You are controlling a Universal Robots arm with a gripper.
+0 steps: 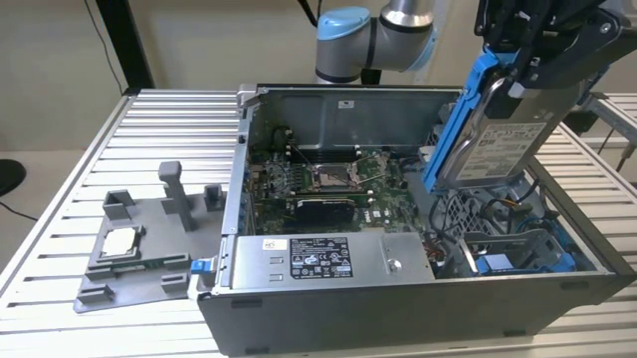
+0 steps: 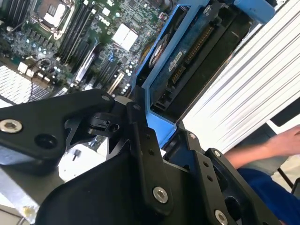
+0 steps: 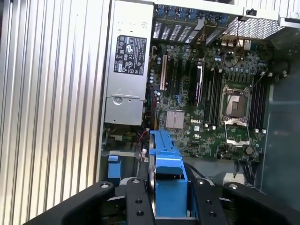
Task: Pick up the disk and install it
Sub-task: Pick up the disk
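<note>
Over the drive bay: the disk (image 1: 497, 145), a flat silver-grey metal hard drive with a white printed label and a blue plastic carrier frame, hangs in the air at the exterior view's right end of the open grey computer case (image 1: 398, 313).
Claw: the black claw (image 1: 518, 78) is clenched on the disk's upper end, with one finger on each flat side.
Long axis: it runs nearly upright and leans a little. The lower end points down into the case, and the blue frame edge is on the exterior view's left.
Disk to claw: the disk hangs straight below the claw, so the two share one line.
Disk to bay: the grey drive bay (image 1: 518, 253), with its blue parts, lies below the disk's lower end. By my judgement they are apart, not touching.
Arm: there is one, so it is the only one near.
Count, task things: one disk, one claw.
Count, the rest: one green motherboard (image 1: 329, 179); one long grey power-supply box (image 1: 318, 257); one grey fixture plate (image 1: 130, 268) carrying one small square CPU chip (image 1: 119, 241); one slatted metal desk (image 1: 149, 127).
Bystander: a person's hand (image 2: 281, 140) shows in the second wrist view, beyond the desk's edge.
</note>
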